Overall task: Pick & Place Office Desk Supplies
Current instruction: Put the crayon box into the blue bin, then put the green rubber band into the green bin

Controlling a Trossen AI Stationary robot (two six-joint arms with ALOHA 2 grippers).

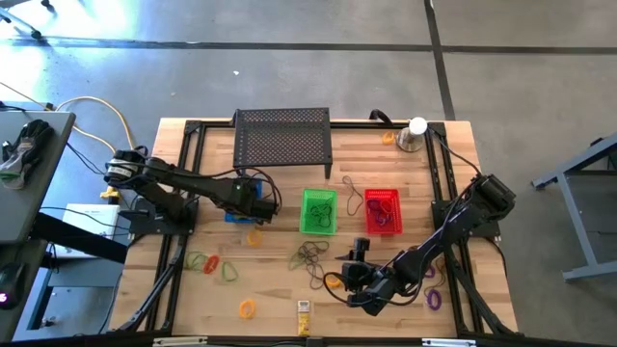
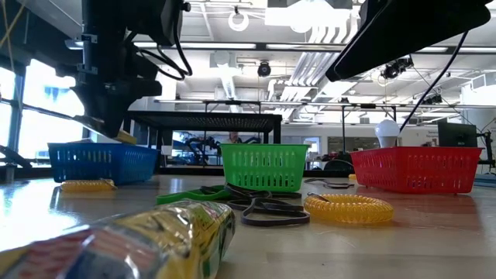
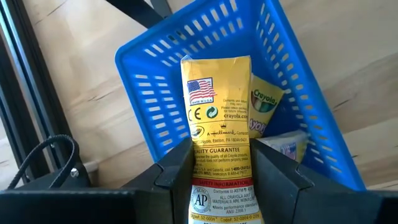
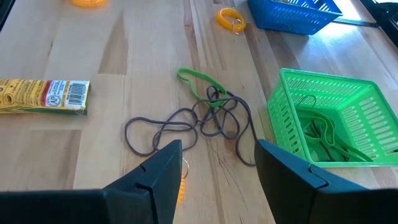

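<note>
The left gripper (image 3: 221, 165) is clenched on a yellow crayon packet (image 3: 217, 124), held over the blue basket (image 3: 149, 68). The right gripper (image 4: 217, 165) stands released above the wooden table (image 4: 81, 143), a tangle of dark loops (image 4: 199, 121) just ahead of it. Ceiling lights (image 2: 310, 15) hang beyond.

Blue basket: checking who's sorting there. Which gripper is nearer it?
Left. The left gripper holds a yellow crayon packet over the blue basket; the right gripper is far off near the table's front.
</note>
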